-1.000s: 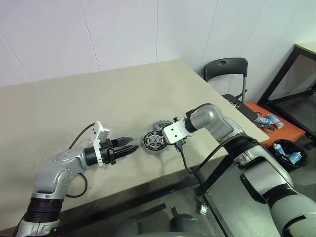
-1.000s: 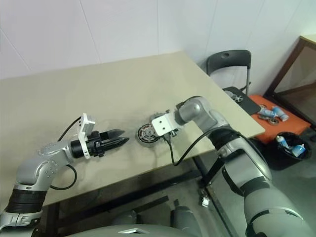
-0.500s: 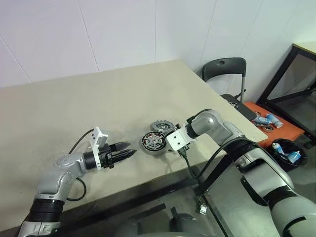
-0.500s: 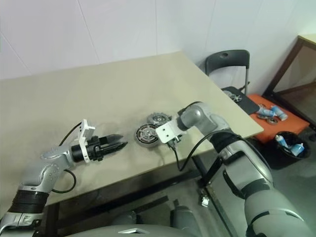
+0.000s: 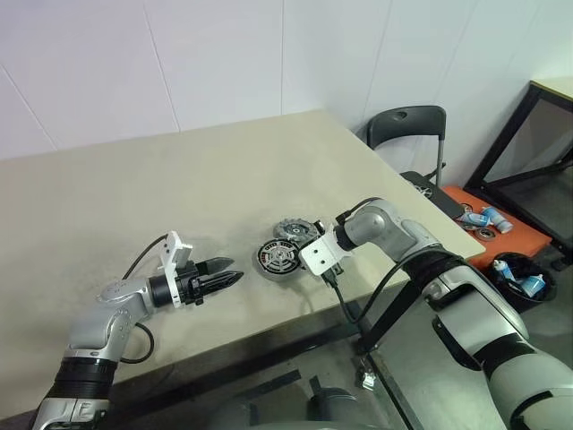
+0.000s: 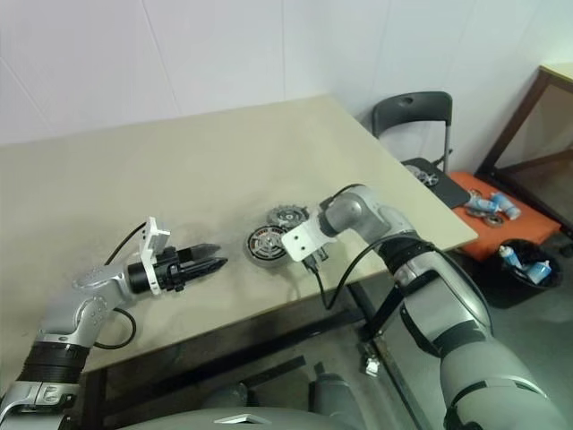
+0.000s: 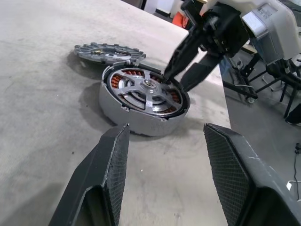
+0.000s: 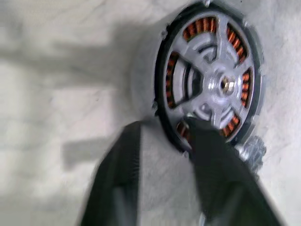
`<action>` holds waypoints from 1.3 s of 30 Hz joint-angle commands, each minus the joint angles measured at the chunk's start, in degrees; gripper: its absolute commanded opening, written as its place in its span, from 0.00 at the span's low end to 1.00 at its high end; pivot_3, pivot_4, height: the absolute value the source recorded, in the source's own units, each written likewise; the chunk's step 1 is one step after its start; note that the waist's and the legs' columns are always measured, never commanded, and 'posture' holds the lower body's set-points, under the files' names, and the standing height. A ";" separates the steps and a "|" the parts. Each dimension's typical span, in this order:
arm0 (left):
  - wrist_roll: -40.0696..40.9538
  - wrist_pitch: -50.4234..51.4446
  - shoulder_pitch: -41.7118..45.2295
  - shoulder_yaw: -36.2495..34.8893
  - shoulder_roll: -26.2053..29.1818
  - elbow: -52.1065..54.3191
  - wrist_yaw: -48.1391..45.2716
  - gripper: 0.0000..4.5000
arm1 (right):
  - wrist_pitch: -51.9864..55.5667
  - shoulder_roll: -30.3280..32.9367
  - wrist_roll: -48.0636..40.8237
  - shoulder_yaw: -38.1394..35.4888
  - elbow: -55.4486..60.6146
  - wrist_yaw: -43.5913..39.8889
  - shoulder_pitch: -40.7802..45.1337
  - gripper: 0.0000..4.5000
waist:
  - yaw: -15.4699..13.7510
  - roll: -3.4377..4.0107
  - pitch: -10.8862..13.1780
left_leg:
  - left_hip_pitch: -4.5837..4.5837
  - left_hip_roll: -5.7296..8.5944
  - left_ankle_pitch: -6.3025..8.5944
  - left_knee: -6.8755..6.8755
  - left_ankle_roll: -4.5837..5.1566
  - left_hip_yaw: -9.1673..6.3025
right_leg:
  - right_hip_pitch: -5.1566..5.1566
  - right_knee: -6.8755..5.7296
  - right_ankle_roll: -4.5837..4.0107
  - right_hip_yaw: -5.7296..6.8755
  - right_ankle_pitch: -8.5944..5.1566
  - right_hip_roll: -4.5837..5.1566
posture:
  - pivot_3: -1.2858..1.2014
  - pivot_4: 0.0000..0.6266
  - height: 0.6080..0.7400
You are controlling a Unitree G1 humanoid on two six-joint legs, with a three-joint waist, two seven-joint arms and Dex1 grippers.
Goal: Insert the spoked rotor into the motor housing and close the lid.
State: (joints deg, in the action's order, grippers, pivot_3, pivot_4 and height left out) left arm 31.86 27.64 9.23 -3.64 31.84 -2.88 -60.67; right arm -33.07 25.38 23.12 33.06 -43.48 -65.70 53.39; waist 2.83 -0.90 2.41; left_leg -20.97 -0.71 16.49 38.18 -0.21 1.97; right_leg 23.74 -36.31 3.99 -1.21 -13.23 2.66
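The right gripper [image 7: 181, 70] has narrowed, seemingly pinching the round silver, copper-wound motor housing's [image 7: 141, 101] rim; the grey spoked rotor [image 7: 146, 89] sits inside; the left gripper [image 7: 164, 155] gapes nearby.

Right hand [image 8: 162, 155] blurred over the motor housing [image 8: 207, 80] rim (fingertip possibly inside), grip unclear.

Silver motor housing [image 7: 141, 106], orange-copper windings inside, grey spoked rotor [image 7: 148, 89] on top. Dark grey toothed lid [image 7: 106, 51]. Beige table [image 5: 134, 193]. Black fingers [image 7: 110, 174], tiny criss-cross pattern. Black chair [image 5: 407, 125]. Orange mat [image 5: 501, 235].
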 commanded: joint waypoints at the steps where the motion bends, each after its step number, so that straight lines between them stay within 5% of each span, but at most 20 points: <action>1: 0.02 -1.14 1.32 -1.05 0.51 -0.34 -0.76 0.59 | -0.05 -0.87 0.06 -0.09 -0.40 -0.05 1.10 0.24 | -0.02 0.03 0.02 | 0.13 -0.02 0.00 -0.02 0.00 0.00 | -0.11 0.01 -0.03 0.00 -0.02 -0.02 | 0.52 0.00 1.00; 7: -0.07 -1.87 1.61 -1.13 0.50 -1.26 -1.29 0.59 | 3.48 -1.66 -2.04 -1.42 2.36 -2.93 0.58 0.02 | -0.06 0.02 0.02 | 0.60 -0.03 0.00 -0.05 0.00 0.00 | -0.53 0.03 -0.07 0.00 -0.05 -0.02 | 0.52 0.00 1.00; 9: -0.10 -2.00 1.61 -1.10 0.44 -1.29 -1.24 0.59 | 6.31 -2.04 -3.03 -1.81 3.80 -4.48 0.35 0.02 | -0.07 0.02 0.02 | 0.60 -0.03 0.00 -0.04 0.00 0.01 | -0.53 0.02 -0.07 -0.01 -0.04 -0.01 | 0.52 0.00 1.00; 12: 0.19 -1.38 1.47 -1.02 0.30 -0.08 -0.65 0.59 | 27.39 -5.22 -8.87 -4.33 9.79 -12.38 0.61 0.02 | -0.10 0.02 0.02 | 0.55 -0.06 0.00 -0.06 0.00 -0.01 | -0.46 0.02 -0.06 -0.01 -0.04 -0.03 | 0.52 0.00 1.00; 15: 0.56 -0.57 1.42 -0.93 0.12 1.25 0.04 0.59 | 36.07 -7.07 -8.80 -4.80 10.68 -12.82 1.89 0.02 | -0.29 0.03 0.02 | 0.44 -0.09 0.01 -0.09 0.00 -0.04 | -0.34 -0.01 0.03 0.01 0.01 -0.02 | 0.52 0.00 1.00; 39: -0.68 -2.87 -0.73 -0.15 -1.86 1.28 1.22 0.59 | 22.21 -5.75 -6.90 -0.95 12.92 -10.21 -0.30 0.02 | -0.30 0.06 0.04 | 0.21 -0.02 0.03 -0.18 -0.03 -0.04 | -0.17 0.09 -0.02 0.06 -0.01 0.04 | 0.52 0.00 1.00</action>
State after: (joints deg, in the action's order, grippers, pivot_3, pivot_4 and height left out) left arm 31.25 25.79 7.97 -3.56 30.01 -2.21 -59.06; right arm -9.51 20.30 16.96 33.87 -31.79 -77.97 51.81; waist 2.54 -0.84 2.45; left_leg -20.76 -0.73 16.51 38.00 -0.24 1.92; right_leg 23.57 -36.22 3.97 -1.14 -13.25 2.70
